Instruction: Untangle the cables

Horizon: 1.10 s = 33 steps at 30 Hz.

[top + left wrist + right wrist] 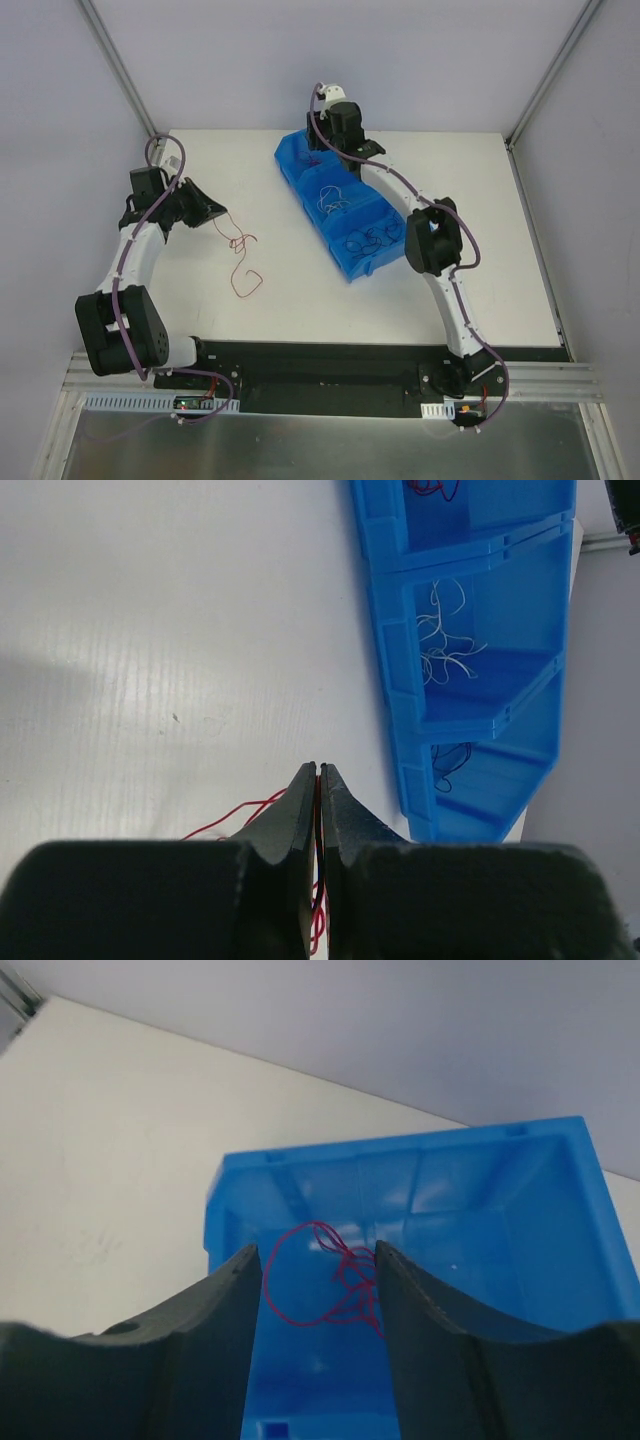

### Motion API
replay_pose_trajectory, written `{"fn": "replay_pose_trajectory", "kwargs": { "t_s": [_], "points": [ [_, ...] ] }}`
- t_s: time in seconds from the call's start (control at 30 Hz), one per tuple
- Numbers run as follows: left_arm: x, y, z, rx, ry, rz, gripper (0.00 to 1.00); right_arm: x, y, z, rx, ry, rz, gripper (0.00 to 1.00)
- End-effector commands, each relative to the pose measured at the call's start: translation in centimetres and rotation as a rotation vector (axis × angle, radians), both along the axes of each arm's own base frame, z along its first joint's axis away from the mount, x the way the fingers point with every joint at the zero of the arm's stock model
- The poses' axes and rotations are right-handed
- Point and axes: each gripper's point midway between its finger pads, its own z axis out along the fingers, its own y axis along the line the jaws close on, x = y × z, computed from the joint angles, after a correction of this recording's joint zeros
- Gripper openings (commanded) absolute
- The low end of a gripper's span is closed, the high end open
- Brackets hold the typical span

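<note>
My left gripper [320,768] is shut on a thin red cable running between its pads. The red cable [235,813] trails out to the left over the white table, and in the top view it curls away from the left gripper [222,215] in loose loops [243,275]. My right gripper [317,1250] hangs open over the far blue bin [400,1150]. A small red cable tangle [356,1276] sits between its fingers, close against the right finger. Whether it still touches that finger I cannot tell.
A row of three joined blue bins [350,262] runs diagonally across the table's middle. The middle bin holds white wires [440,650], the near one dark wires [452,760]. The right arm reaches over the bins. Grey walls enclose the table.
</note>
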Motion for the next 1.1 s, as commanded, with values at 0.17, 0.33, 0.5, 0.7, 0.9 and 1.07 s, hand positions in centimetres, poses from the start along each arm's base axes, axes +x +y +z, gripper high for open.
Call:
{"fn": "replay_pose_trajectory", "kwargs": {
  "t_s": [0.17,0.33,0.5,0.7,0.9,1.07],
  "points": [
    [1.0,-1.5,0.4,-0.093,0.003,-0.078,0.00,-6.0,-0.7,6.1,0.033,-0.029,0.100,0.58],
    [0.9,-2.6,0.0,-0.128,0.021,-0.133,0.00,-11.1,1.8,6.5,0.129,-0.008,0.269,0.61],
    [0.9,-2.8,0.6,-0.124,-0.006,-0.161,0.00,-16.9,5.9,6.6,0.185,0.002,0.565,0.70],
    [0.9,-2.4,1.0,-0.094,-0.018,-0.148,0.00,-23.5,10.3,6.7,0.292,0.037,0.955,0.82],
    [0.7,-2.1,2.1,-0.063,-0.055,-0.136,0.00,-25.9,13.0,4.6,0.166,-0.036,0.999,0.89],
    [0.5,-1.3,3.1,-0.010,-0.099,-0.102,0.00,-26.6,14.7,1.9,0.121,0.014,1.036,0.90]
  ]
}}
